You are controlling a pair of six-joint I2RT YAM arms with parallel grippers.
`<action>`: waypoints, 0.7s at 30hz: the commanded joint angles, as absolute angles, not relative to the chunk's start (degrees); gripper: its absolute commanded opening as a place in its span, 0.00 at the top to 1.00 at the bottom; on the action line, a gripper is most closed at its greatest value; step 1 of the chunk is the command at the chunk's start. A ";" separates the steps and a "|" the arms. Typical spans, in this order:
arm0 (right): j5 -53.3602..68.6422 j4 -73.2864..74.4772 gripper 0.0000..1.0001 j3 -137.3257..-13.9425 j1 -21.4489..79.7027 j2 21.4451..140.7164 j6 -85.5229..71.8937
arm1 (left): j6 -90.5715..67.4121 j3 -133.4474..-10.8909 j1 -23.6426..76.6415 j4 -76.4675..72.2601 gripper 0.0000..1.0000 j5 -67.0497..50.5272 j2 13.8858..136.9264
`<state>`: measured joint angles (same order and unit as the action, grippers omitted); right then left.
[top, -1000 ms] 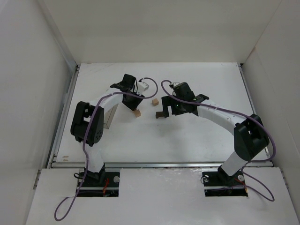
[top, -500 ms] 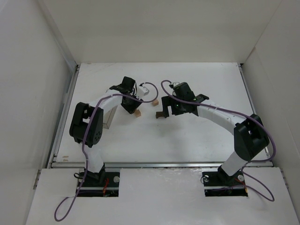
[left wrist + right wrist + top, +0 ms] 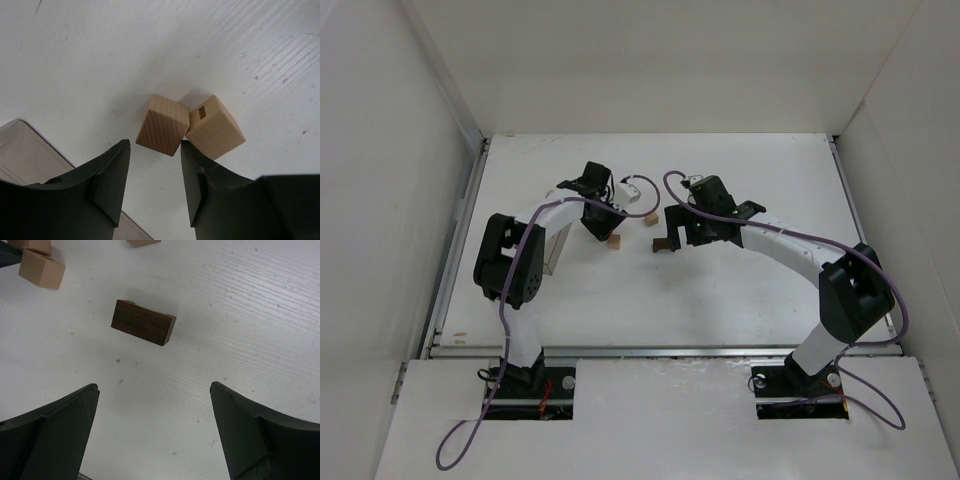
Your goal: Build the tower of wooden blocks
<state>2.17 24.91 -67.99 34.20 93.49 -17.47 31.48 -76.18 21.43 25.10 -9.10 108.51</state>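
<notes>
Alignment with the nearer tan cube [image 3: 162, 125] is what the next move likely depends on: it sits on the tabletop [image 3: 75, 60] just ahead of the left end effector [image 3: 152, 148], turned diagonally to the spread, empty jaws and touching the second tan cube [image 3: 215, 127] to its right. The left arm is the nearer one. The dark arch piece [image 3: 143, 322] lies ahead of the right end effector [image 3: 153, 386], also spread wide and empty, its long axis roughly across the jaw gap
</notes>
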 commanded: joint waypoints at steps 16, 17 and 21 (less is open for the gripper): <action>1.94 23.29 0.01 -68.38 34.19 91.68 -16.17 | 34.10 -80.33 21.80 27.07 1.00 -13.01 110.13; 1.41 23.29 0.01 -68.38 33.67 91.15 -15.65 | 34.10 -80.33 21.80 27.07 1.00 -12.05 110.13; 0.79 23.29 0.01 -66.63 30.77 88.25 -15.64 | 34.10 -83.93 21.80 28.12 1.00 -11.25 108.90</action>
